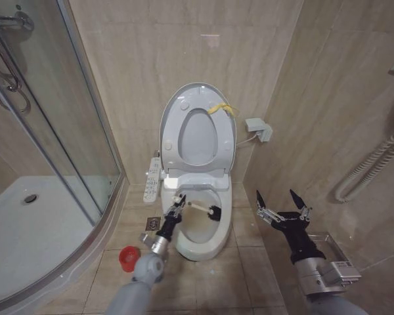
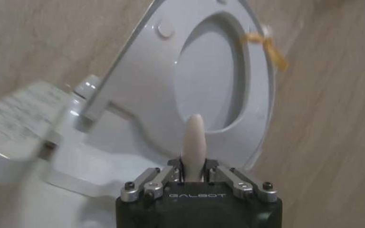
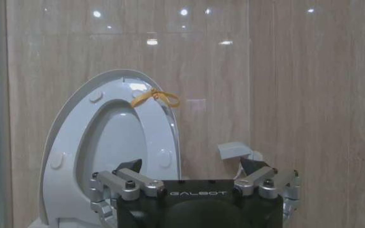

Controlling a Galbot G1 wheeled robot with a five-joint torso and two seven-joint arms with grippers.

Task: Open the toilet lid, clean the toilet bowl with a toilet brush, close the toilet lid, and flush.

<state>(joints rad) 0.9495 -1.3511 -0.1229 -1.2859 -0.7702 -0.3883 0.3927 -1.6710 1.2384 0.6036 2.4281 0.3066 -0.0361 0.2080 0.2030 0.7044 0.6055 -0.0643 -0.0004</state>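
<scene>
The toilet lid (image 1: 184,105) is up. The left end effector (image 1: 177,205) grips the toilet brush (image 1: 203,210) inside the toilet bowl (image 1: 200,226). The right end effector (image 1: 282,205) waits open; closing and flushing are left.

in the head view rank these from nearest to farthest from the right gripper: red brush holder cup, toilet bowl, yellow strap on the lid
From the open right gripper, beside the toilet on the robot's right:
1. toilet bowl, just to its left.
2. yellow strap, up on the raised toilet lid by the wall.
3. red cup, on the floor across the toilet, on the left.
</scene>
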